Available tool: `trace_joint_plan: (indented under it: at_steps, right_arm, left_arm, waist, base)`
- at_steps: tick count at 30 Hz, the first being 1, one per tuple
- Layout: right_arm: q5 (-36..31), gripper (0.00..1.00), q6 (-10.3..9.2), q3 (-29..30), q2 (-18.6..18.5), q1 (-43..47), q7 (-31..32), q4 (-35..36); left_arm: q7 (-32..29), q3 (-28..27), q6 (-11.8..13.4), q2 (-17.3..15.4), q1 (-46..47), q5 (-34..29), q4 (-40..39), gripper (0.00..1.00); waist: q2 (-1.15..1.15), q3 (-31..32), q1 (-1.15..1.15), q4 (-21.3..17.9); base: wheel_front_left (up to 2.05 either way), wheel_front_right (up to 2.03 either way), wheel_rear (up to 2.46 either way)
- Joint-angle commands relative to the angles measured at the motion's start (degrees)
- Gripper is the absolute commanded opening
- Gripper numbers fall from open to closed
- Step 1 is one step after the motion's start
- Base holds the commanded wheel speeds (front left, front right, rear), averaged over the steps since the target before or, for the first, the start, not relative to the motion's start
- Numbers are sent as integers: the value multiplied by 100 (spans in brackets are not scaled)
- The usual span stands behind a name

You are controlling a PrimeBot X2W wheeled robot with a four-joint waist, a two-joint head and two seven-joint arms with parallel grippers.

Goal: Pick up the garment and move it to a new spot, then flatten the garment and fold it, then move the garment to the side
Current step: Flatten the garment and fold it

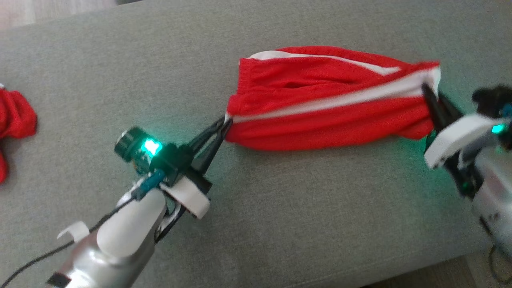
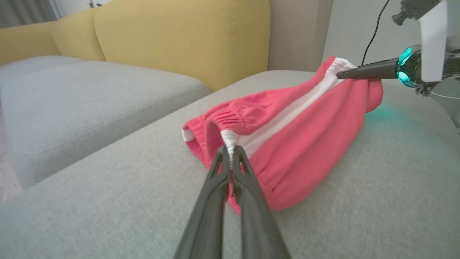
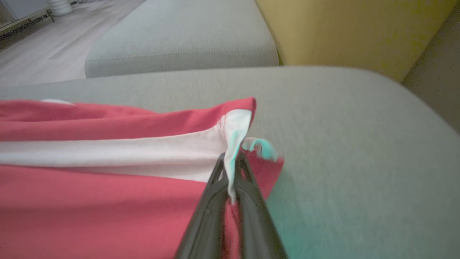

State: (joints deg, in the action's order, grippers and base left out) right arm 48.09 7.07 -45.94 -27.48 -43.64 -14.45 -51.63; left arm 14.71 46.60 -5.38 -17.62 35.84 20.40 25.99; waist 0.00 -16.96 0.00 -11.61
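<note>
1. dark fingers of the left gripper (image 1: 224,122), at the lower left of the head view, are pinched tight on the waistband corner of the red shorts (image 1: 320,116), right where the white stripe begins.
2. the right gripper (image 1: 427,91), at the right edge of the same view, is clamped on the hem end of that stripe, so both ends of the garment are held.
3. the shorts sit in the upper middle of the head view, stretched lengthways between the two grippers. their underside rests on the cushion, and the cloth bulges with the waist opening gaping.
4. by my judgement, the pick-up and move look largely done. flattening has only begun, and folding and moving the garment to the side are left.
5. the surface is a grey woven sofa cushion (image 1: 280,224).
6. another red cloth (image 1: 14,120) lies at the left edge of the head view, well apart.
7. farther off, a second grey seat (image 2: 90,93) shows at the middle left of the left wrist view, with yellow backrests (image 2: 179,36) across the top. pale wood floor (image 3: 43,46) shows at the upper left of the right wrist view.
</note>
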Motion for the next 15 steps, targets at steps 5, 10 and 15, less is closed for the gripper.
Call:
trace_joint_plan:
  at_steps: [5,10,15]
  right_arm:
    - [-399,100,42,1180,33,1172,-54,953]
    - [-1034,100,42,2303,254,2526,-54,2237]
    - [-1120,100,42,2417,412,2913,-37,2704]
  left_arm:
    - [29,-429,-31,-276,-210,-188,-180,0]
    - [29,-700,-79,-327,-461,-334,-175,0]
    - [29,-806,-129,-297,-490,-425,-77,0]
  waist:
    - [0,-5,0,-14]
    - [0,101,0,49]
    - [0,109,0,97]
  base:
    - [0,0,0]
    - [0,0,0]
    - [0,0,0]
